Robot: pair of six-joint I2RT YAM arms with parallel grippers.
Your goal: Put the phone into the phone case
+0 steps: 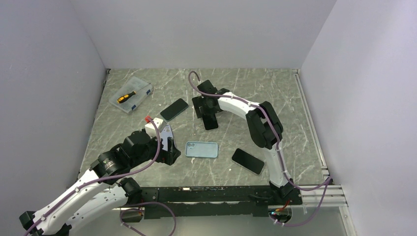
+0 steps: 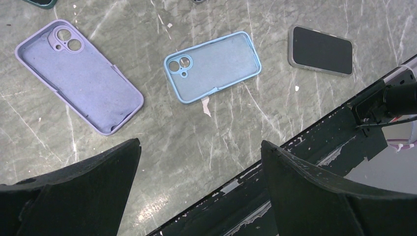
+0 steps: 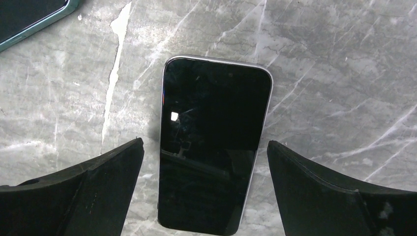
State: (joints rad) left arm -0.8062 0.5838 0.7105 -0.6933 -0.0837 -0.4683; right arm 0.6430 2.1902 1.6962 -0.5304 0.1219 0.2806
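Overhanging the phone [image 1: 211, 124], the right end effector [image 1: 206, 112] hides its far end.

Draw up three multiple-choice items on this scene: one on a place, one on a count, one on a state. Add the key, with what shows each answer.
1. Where does the black-screened, silver-edged phone lie?
A. Inside a case
B. Flat on the marble table, between the fingers of the right gripper
C. Held up off the table

2. How many empty silicone phone cases does the left wrist view show?
A. One
B. Two
C. Four

3. What state is the left gripper in?
A. Shut on a case
B. Shut on a phone
C. Open, holding nothing

Key:
1 B: the right wrist view shows it lying on the table between the spread fingers.
2 B: a lilac case and a light blue case.
3 C: its fingers stand wide apart with nothing between them.
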